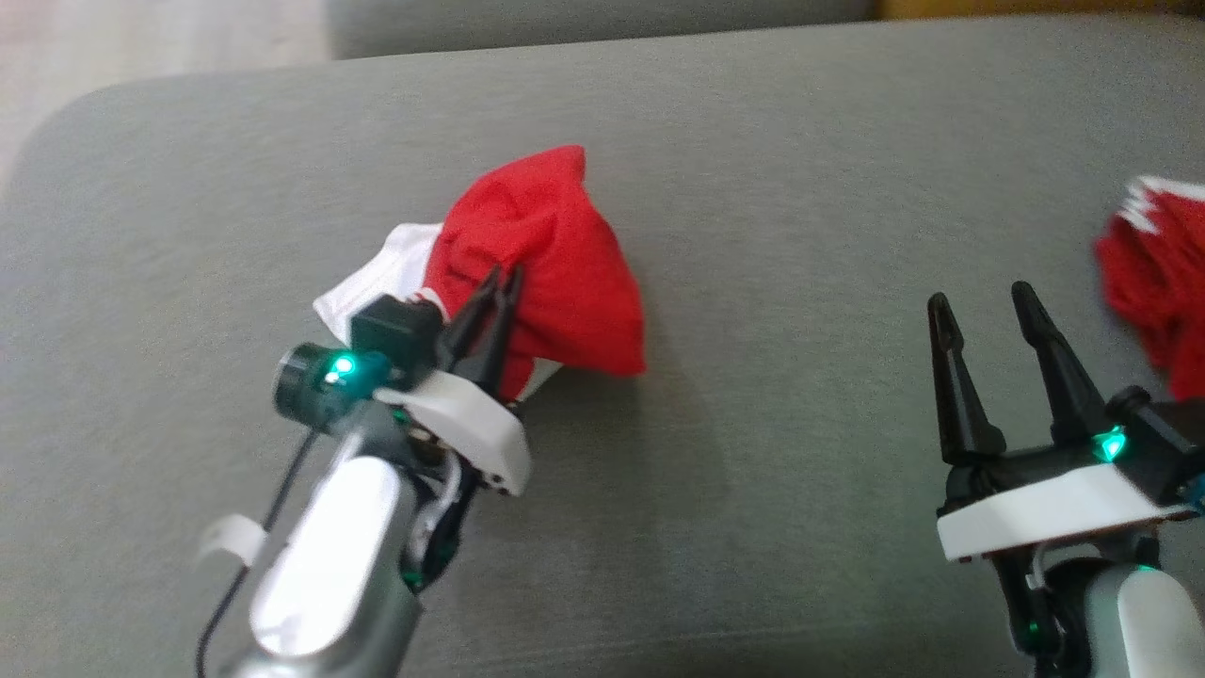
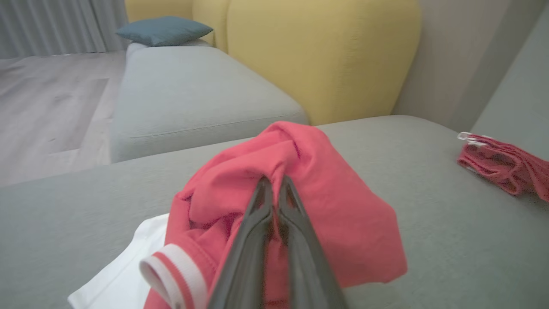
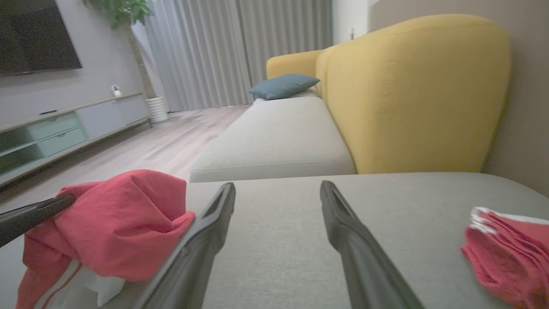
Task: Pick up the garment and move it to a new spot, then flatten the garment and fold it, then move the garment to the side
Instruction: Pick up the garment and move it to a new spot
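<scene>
Nearest, lower left of the head view: left gripper [image 1: 502, 275], fingers pressed together on a fold of the garment [image 1: 555, 254]. Bunched red and white, centre-left of that frame, peaked up at the pinch, lower edge seemingly touching the cushion [image 1: 753, 141]. Lower right: right gripper [image 1: 981, 298], fingers spread wide, holding nothing, well apart from the garment. At the right edge: a second red cloth [image 1: 1153, 264], near the right gripper.

Risks, judged from here:

- **Slipping:** thin pinch on one fold only, so could slip free if lifted or swung quickly.
- **Crumpling:** hanging as a bundle with the white part tucked underneath, so could land crumpled and make flattening harder.
- **Dragging:** if pulled along rather than lifted, could catch or roll up on the cushion.
- **Mixing up:** if carried toward the right of the frame, could end up on top of the second red cloth, or bump the open right fingers.
- **Wrong grab:** a careless reach with the right gripper could catch the wrong layer, or the wrong cloth altogether.
</scene>
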Available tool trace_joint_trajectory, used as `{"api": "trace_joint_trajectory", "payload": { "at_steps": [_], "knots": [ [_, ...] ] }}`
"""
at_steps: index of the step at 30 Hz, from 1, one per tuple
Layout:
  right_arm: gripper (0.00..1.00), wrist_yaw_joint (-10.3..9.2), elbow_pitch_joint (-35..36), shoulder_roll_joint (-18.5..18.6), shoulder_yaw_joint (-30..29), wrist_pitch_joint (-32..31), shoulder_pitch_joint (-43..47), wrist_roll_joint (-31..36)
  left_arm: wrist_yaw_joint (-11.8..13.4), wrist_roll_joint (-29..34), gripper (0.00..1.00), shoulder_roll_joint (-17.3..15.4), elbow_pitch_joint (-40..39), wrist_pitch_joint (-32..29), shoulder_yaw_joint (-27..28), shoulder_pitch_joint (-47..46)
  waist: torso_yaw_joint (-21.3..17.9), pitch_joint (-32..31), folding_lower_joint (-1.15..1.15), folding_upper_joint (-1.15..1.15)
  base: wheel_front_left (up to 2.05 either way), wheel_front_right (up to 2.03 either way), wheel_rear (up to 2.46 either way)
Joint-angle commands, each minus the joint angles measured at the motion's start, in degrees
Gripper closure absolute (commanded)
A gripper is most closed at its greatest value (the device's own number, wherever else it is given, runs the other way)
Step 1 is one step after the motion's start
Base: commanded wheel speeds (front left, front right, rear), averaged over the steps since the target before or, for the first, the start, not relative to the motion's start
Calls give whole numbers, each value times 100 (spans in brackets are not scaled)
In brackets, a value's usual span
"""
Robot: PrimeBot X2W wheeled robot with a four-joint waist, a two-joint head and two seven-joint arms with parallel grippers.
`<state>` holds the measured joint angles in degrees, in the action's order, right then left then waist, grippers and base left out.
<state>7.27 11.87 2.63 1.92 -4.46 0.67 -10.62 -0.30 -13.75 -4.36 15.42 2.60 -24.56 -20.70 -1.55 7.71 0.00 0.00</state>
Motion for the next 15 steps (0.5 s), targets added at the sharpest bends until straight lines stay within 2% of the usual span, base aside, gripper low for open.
{"api": "trace_joint_trajectory", "payload": {
  "at_steps": [1,7,13,14,15],
  "knots": [
    [0,22,155,26,156,77,-224,-59,65,23,100,6,-300,43,83,-227,-661,150,0,0,0,0,0],
    [0,22,20,26,192,209,-339,-178,71,108,100,100,84,61,-459,-308,-1397,388,0,0,0,0,0],
    [0,22,-126,25,143,343,-366,-237,-26,98,100,120,612,260,-738,-345,-1677,511,0,0,0,0,0],
    [0,22,-151,25,128,362,-364,-241,-20,117,69,121,657,343,-765,-335,-1686,497,0,0,0,0,0],
    [0,22,-174,25,114,375,-359,-239,-15,118,5,122,690,415,-787,-306,-1685,478,0,0,0,0,0]
  ]
}}
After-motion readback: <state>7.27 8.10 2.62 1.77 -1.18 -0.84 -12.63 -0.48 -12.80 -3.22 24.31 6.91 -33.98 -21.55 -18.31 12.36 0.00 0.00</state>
